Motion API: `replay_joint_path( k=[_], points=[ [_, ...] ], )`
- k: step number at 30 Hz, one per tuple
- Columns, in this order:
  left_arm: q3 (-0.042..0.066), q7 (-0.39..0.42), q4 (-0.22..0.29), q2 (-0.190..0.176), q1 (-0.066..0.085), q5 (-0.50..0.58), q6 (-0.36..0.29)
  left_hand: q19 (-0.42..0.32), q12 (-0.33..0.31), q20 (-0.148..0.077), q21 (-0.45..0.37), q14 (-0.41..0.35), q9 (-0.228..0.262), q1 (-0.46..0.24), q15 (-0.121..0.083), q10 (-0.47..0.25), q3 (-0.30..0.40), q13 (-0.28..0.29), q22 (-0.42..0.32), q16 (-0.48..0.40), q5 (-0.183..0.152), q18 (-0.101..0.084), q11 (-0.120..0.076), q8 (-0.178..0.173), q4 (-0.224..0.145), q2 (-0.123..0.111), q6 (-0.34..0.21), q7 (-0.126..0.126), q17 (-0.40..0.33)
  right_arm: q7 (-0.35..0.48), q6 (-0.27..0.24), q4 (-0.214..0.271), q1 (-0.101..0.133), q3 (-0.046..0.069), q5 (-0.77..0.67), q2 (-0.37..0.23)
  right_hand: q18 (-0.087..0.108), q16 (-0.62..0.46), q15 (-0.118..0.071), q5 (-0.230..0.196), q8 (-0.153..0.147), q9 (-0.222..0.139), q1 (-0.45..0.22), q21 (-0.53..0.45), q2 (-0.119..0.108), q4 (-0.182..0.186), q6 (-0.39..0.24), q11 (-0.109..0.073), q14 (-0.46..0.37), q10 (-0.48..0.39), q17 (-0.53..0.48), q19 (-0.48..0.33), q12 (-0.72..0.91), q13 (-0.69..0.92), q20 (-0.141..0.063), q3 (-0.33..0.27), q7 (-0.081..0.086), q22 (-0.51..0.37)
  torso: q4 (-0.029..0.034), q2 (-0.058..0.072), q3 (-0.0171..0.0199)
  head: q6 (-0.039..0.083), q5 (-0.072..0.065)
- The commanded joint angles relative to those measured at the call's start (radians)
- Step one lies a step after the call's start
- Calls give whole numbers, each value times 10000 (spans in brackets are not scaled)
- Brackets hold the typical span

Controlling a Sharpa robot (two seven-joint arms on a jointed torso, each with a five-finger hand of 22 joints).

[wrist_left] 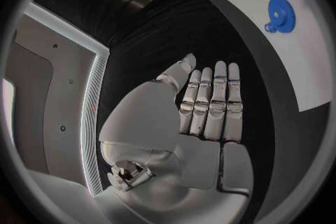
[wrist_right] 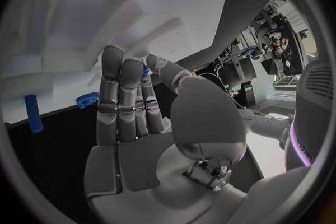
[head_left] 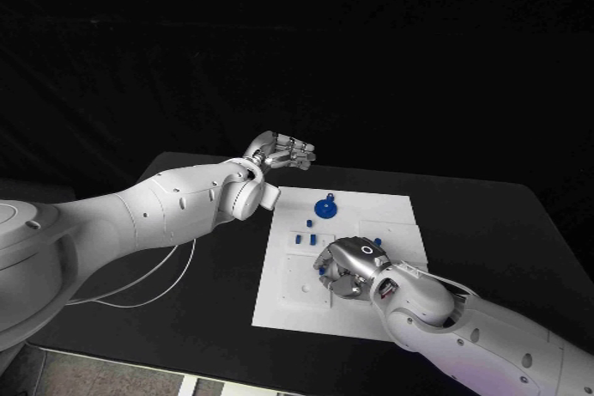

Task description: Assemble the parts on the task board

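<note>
Task board: we see one white task board [head_left: 372,209] lying in the middle of the black table [head_left: 495,233], its far edge toward the table's far side.
Table: we see one, black, and it carries the board, and both arms reach out over it.
Gear: we count one blue gear [head_left: 325,209] on the board, near its far left corner; the left wrist view shows the same gear [wrist_left: 282,11] flat on the white plate with a small blue knob beside it.
Small blue parts: we make out about three small blue pieces [head_left: 306,223] along the board's left edge, nearer than the gear; more blue shows around the right hand, too hidden to count.
Peg: in the right wrist view we see one upright blue peg [wrist_right: 33,113] standing apart from the hand.
Left hand: we see one left hand [head_left: 280,149] beyond the board's far left corner, off the plate. In its wrist view the fingers [wrist_left: 211,103] are straight and side by side, and we see nothing in them, so we call it empty and only part open.
Right hand: we see one right hand [head_left: 352,264] low over the middle of the board. Something blue shows between its fingers [wrist_right: 125,98] and thumb, but we cannot tell whether it grips a part.
</note>
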Motion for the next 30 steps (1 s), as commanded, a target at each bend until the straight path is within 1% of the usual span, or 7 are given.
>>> replay_joint_path(
  k=[1,11,15,18,20,23,30],
  points=[
    [11,44,13,2,0,60,151,50,-9,35,34,-76,11,-51,24,-86,-39,-7,-9,-39,-42,97,5,-19,11,74,-59,-28,15,35,7,35,-50,-39,142,-48,98,32,58,70,-47,-15,2,-47,-116,31,-78,17,0,-113,-35,372,20,28,62,-152,17,-30,-2,2,6,-8,-12],
    [11,33,14,-32,0,60,170,56,-9,40,35,-87,10,-48,29,-102,-55,-7,-58,-39,-46,100,12,-21,11,77,-65,-27,15,11,-658,511,10,62,458,-412,162,18,96,-9,-53,-22,175,-78,-281,207,-388,125,24,-642,-183,399,27,30,104,-770,-17,-202,-19,-4,7,94,-134],
    [10,32,4,-70,0,60,160,56,-9,40,35,-87,10,-48,29,-102,-55,-7,-58,-39,-46,100,12,-21,11,77,-65,-27,15,-36,-713,698,79,351,657,-533,250,110,199,359,-48,-31,553,-18,-200,933,-821,221,51,-1063,-216,430,57,41,207,-3137,-141,-488,-9,-8,18,144,-201],
    [10,32,5,-93,0,60,158,56,-9,40,35,-87,10,-48,29,-102,-55,-7,-58,-39,-46,100,12,-21,11,77,-65,-27,15,-48,-676,775,131,615,845,-611,317,205,234,514,-39,-27,965,136,-241,1643,-859,273,32,-1229,-223,428,32,28,254,-3819,-117,-679,-1,-5,20,187,-260],
    [10,31,5,-104,0,60,157,56,-9,40,35,-87,10,-48,29,-102,-55,-7,-58,-39,-46,100,12,-21,11,77,-65,-27,15,-53,-613,829,175,804,1000,-692,318,271,231,528,-52,-32,1164,290,-309,1962,-877,265,19,-1207,-250,418,32,26,247,-3867,-104,-886,-12,-6,17,223,-302],
    [10,30,5,-113,0,60,157,56,-9,40,35,-87,10,-48,29,-102,-55,-7,-58,-39,-46,100,12,-21,11,77,-65,-27,15,-54,-447,920,255,1089,1250,-867,313,350,197,505,-52,-33,1194,399,-200,1844,-854,217,33,-1027,-227,425,29,23,227,-3681,-72,-939,-16,-2,12,267,-369],
    [10,24,32,-149,0,60,164,56,-9,40,35,-87,10,-48,29,-102,-55,-7,-58,-39,-46,100,12,-21,11,77,-65,-27,15,-45,401,1004,528,1629,1710,-1410,193,537,85,318,-52,-27,595,680,-175,792,-588,69,11,-374,-226,394,19,24,95,-1715,18,-955,-9,2,9,331,-554]
  ],
)
